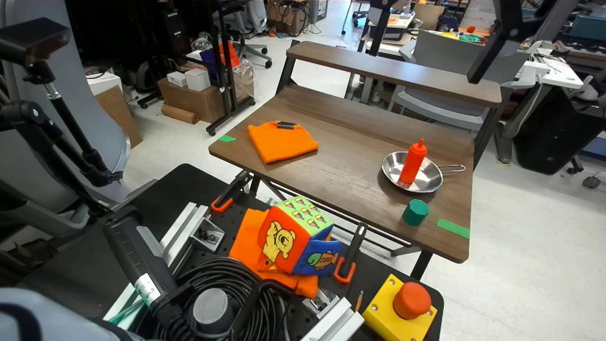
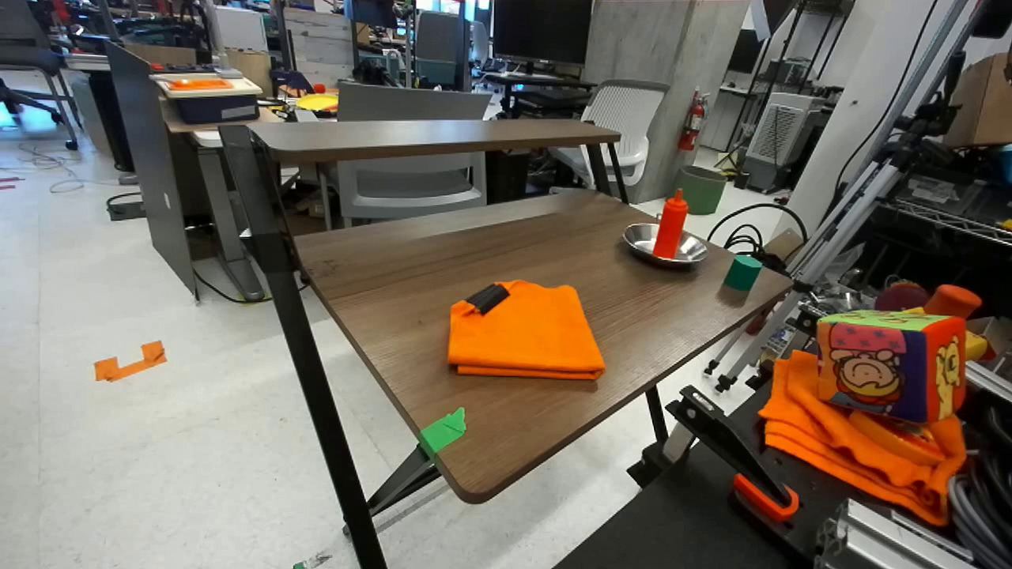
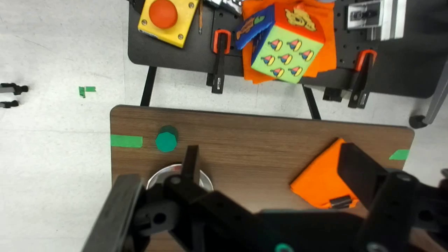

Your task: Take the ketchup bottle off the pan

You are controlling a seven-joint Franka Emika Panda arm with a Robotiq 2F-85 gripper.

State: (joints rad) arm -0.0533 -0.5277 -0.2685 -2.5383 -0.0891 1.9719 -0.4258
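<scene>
The ketchup bottle (image 1: 413, 163) is red-orange and stands upright in the pan in both exterior views (image 2: 670, 227). The pan (image 1: 431, 179) is round, shiny and silver, on the brown table, with its handle toward the table's short edge. It also shows in an exterior view (image 2: 692, 250). In the wrist view only part of the pan's rim (image 3: 207, 182) shows behind a finger; the bottle is hidden there, apart from a reddish patch. My gripper (image 3: 272, 164) is open and empty, its fingers wide apart, high above the table. Its dark fingers also show at the top of an exterior view (image 1: 423, 66).
A green cup (image 1: 415, 212) stands near the pan. A folded orange cloth (image 2: 526, 336) lies at the table's other end. A raised shelf (image 1: 393, 71) runs along the table's long side. A soft picture cube (image 1: 293, 237) and a red stop button (image 1: 412, 300) are on the black bench.
</scene>
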